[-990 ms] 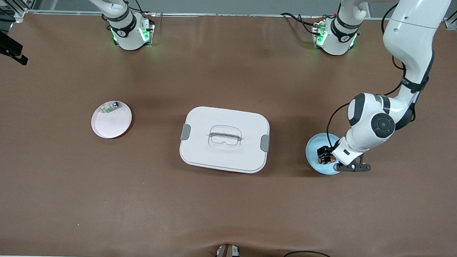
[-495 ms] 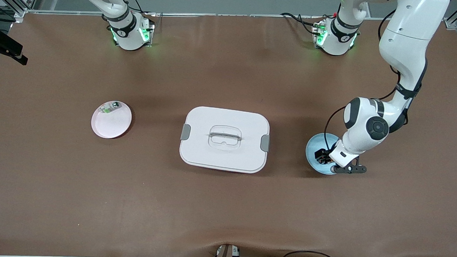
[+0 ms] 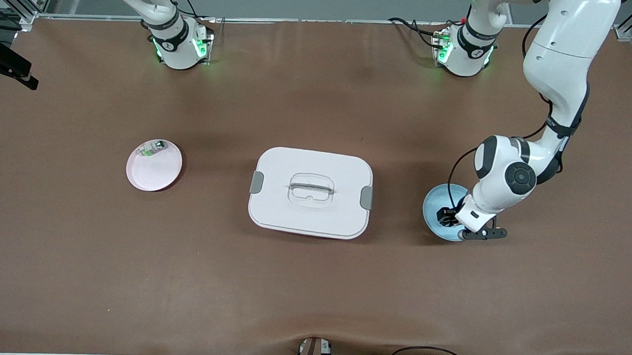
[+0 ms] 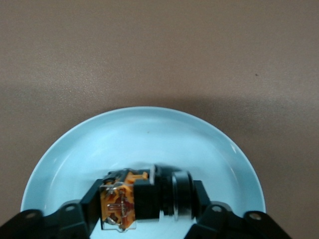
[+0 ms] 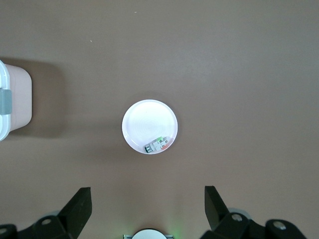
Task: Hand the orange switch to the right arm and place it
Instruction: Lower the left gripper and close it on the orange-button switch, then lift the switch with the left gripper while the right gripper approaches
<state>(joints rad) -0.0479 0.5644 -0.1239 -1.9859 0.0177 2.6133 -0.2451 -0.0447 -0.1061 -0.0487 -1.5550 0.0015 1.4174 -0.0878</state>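
The orange switch (image 4: 142, 199), a black body with orange parts, lies on its side in the light blue plate (image 4: 144, 129) at the left arm's end of the table. My left gripper (image 4: 147, 201) is down in that plate (image 3: 434, 201), with one finger at each end of the switch, closing on it. In the front view the left gripper (image 3: 447, 216) covers most of the switch. My right gripper (image 5: 148, 206) is open and empty, high over the pink plate (image 5: 144, 122); the right arm waits there.
The pink plate (image 3: 156, 169) near the right arm's end holds a small green-and-white part (image 3: 153, 148). A white lidded box (image 3: 310, 192) with grey latches stands mid-table between the two plates. Its corner shows in the right wrist view (image 5: 12, 97).
My left gripper has dropped into the blue plate and begun to close around the switch, hiding its orange from the front view. The right arm has not moved.
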